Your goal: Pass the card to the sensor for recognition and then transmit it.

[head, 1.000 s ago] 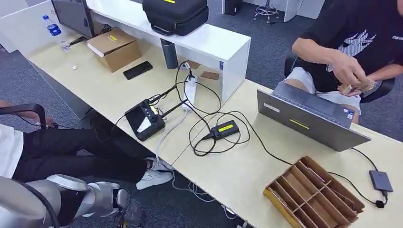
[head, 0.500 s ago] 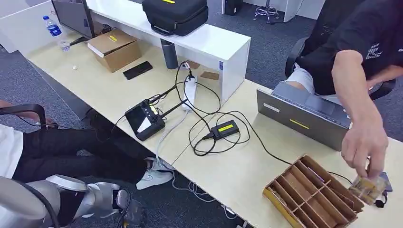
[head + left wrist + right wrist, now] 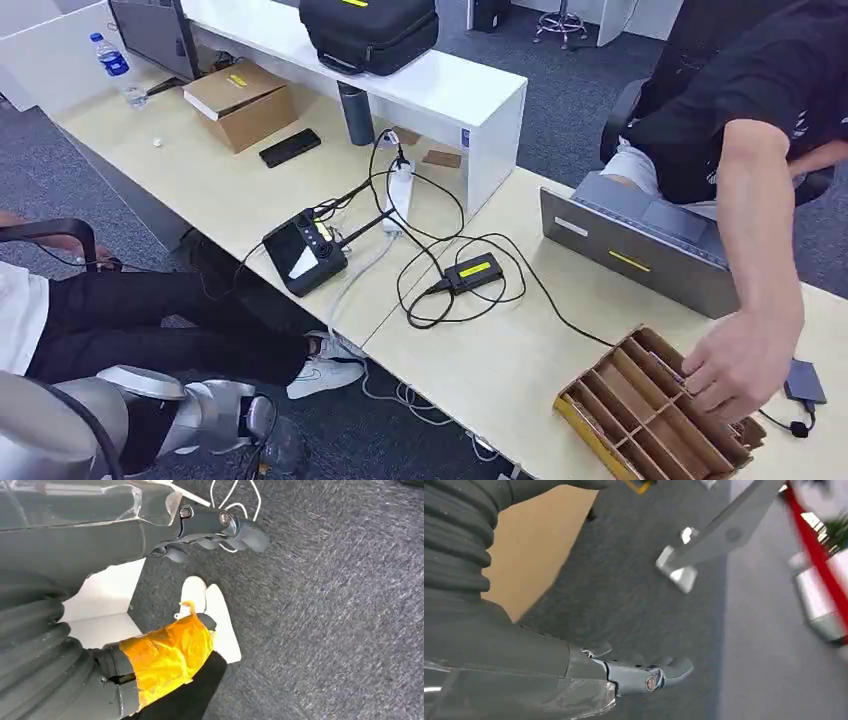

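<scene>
Cards sit unseen under a person's hand [image 3: 738, 362]; both robot hands hang released.

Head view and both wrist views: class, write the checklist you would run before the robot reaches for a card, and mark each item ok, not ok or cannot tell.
1. Cardboard tray free of people: not ok. A person's hand is reaching into its compartments.
2. Card located: cannot tell. The person's hand covers part of the tray and no card can be made out.
3. Left hand free: ok. It hangs over the carpet and holds nothing.
4. Right hand free: ok. It also hangs low over the floor and holds nothing.
5. Sensor identified: cannot tell. Several small devices lie on the table.
</scene>
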You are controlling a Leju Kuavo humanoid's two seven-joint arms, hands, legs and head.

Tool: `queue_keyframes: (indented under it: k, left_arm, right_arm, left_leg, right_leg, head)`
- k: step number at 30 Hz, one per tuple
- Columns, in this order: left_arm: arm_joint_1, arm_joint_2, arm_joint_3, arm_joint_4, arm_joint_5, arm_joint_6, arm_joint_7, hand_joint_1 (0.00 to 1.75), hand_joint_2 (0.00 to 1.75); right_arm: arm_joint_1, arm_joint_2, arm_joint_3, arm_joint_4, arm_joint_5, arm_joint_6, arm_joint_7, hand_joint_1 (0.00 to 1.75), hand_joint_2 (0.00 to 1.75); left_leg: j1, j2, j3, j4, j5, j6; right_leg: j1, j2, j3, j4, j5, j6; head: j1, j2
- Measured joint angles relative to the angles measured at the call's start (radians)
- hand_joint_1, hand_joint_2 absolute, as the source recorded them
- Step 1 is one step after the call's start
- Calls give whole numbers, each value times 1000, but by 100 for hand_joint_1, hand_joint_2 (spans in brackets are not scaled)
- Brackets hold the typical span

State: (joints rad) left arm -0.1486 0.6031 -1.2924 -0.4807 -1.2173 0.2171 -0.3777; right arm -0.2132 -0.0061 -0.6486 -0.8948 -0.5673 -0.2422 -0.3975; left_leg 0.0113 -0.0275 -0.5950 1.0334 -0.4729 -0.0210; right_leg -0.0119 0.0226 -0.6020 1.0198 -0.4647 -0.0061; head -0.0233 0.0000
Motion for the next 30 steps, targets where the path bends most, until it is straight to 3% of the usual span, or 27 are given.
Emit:
queue_keyframes:
  k: [8,17,24,30]
  left_arm:
    - [-16,13,12,-2,-19,0,-25,0,175]
    - [-34,32,12,-2,-26,-3,-55,0,175]
    - [-46,46,12,-3,-16,-8,-73,0,175]
    - [-49,50,11,-3,22,-30,-84,0,175]
  right_arm:
    - [26,-1,-66,224,-6,19,32,0,175]
    - [39,-1,-66,396,41,23,132,0,175]
    - [43,-3,-7,507,145,79,286,0,175]
    - [44,-19,123,580,310,137,442,0,175]
  left_leg:
    - [0,1,0,-1,0,0]
    - [0,1,0,-1,0,0]
    - [0,1,0,-1,0,0]
    - [0,1,0,-1,0,0]
  right_leg:
    - [0,0,0,1,0,-1]
    - [0,1,0,1,0,-1]
    - [0,1,0,1,0,-1]
    - [0,0,0,1,0,-1]
  head:
    - [0,0]
    - [0,0]
    - [0,0]
    - [0,0]
